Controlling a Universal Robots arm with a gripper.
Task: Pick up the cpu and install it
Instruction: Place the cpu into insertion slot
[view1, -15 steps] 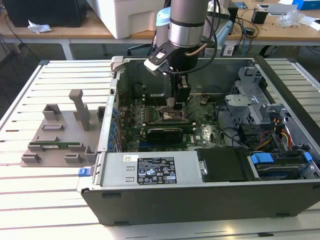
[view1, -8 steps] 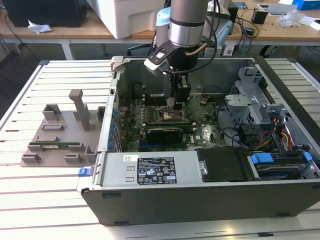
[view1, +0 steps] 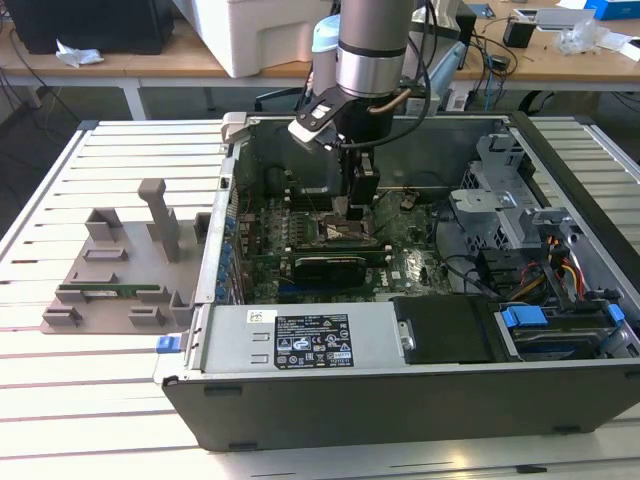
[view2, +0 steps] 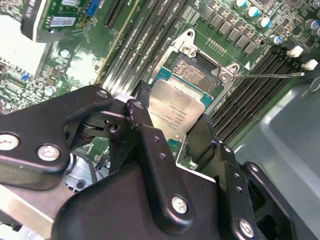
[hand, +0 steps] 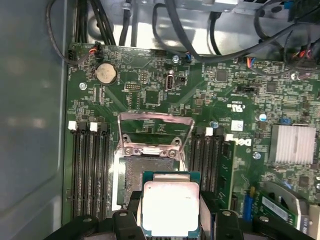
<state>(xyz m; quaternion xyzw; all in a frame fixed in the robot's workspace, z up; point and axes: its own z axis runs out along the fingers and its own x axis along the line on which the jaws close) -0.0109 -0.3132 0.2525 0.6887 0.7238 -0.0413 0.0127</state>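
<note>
Slatted pale surface (view1: 110, 400) carries an open computer case (view1: 400, 400) lying on its side. A grey parts fixture (view1: 120, 270) sits just beside it at the exterior view's left, and desks and boxes stand behind. My arm (view1: 372, 45) reaches down into the case, with the pincer (view1: 352, 205) over the middle of the motherboard.

Pincer state: closed on the cpu (view2: 177, 112), one black finger (view2: 147, 142) on each of two opposite edges. The silvery top faces the cameras in both wrist views, and the chip looks flat in the grip.

Location: the cpu hangs over the socket (hand: 145, 167). The retention frame (hand: 155, 120) is flipped up, and the lever (view2: 270, 76) is swung out above the memory slots (view2: 250, 95). Bare socket bed shows past the chip's far edge, so the overlap looks partial. I cannot tell whether chip and socket touch.

Step in hand, my judgement: pick done, placement under way, chip not seated. Seating calls for the chip's edges square to the socket walls, centred, then a flat, gentle lowering. Tilt or offset risks bending the contacts.
</note>
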